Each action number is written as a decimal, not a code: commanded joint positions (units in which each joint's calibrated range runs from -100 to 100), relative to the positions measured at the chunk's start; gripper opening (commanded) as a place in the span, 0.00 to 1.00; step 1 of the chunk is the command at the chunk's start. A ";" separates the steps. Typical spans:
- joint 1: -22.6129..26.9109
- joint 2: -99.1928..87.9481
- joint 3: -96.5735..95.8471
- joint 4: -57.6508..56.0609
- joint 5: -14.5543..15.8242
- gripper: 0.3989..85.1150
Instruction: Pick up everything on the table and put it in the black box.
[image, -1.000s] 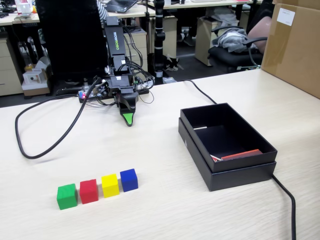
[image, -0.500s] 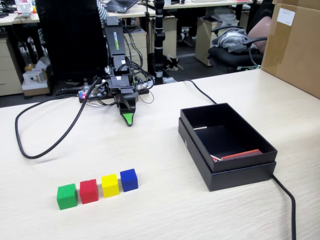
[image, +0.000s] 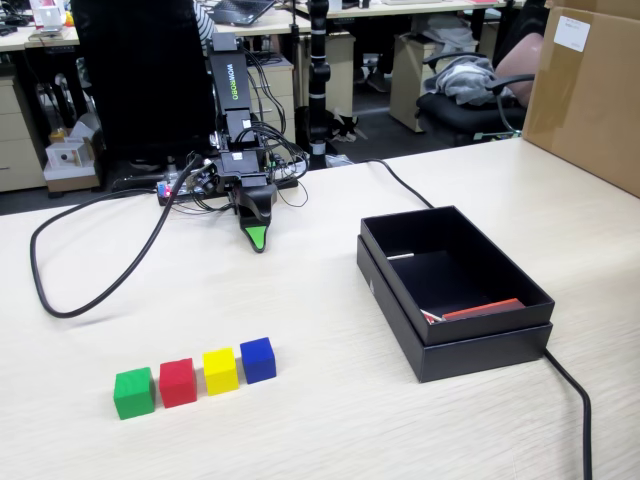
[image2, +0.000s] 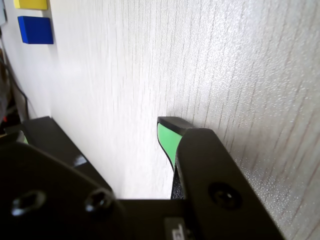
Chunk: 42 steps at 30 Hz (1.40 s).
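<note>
Four small cubes stand in a row on the pale wood table (image: 320, 420), at the front left of the fixed view: green (image: 134, 392), red (image: 178, 382), yellow (image: 220, 371) and blue (image: 258, 359). The black box (image: 455, 345) sits open-topped to the right, nested in its lid. My gripper (image: 258, 240) points down at the table near the arm's base, well behind the cubes. In the wrist view the gripper (image2: 100, 125) is open, bare table showing between its jaws. The blue cube (image2: 35, 30) and the yellow cube's edge (image2: 31, 4) show at that view's top left.
A thick black cable (image: 90, 290) loops across the table's left side. Another cable (image: 572, 395) runs past the box's right front corner. A big brown carton (image: 590, 90) stands at the far right. A thin red and white item (image: 480, 310) lies inside the box.
</note>
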 joint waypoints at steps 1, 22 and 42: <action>0.00 -0.13 -0.84 -2.96 -0.29 0.59; -0.05 -0.13 -0.84 -2.96 -0.15 0.57; 0.44 4.80 22.19 -25.25 0.63 0.56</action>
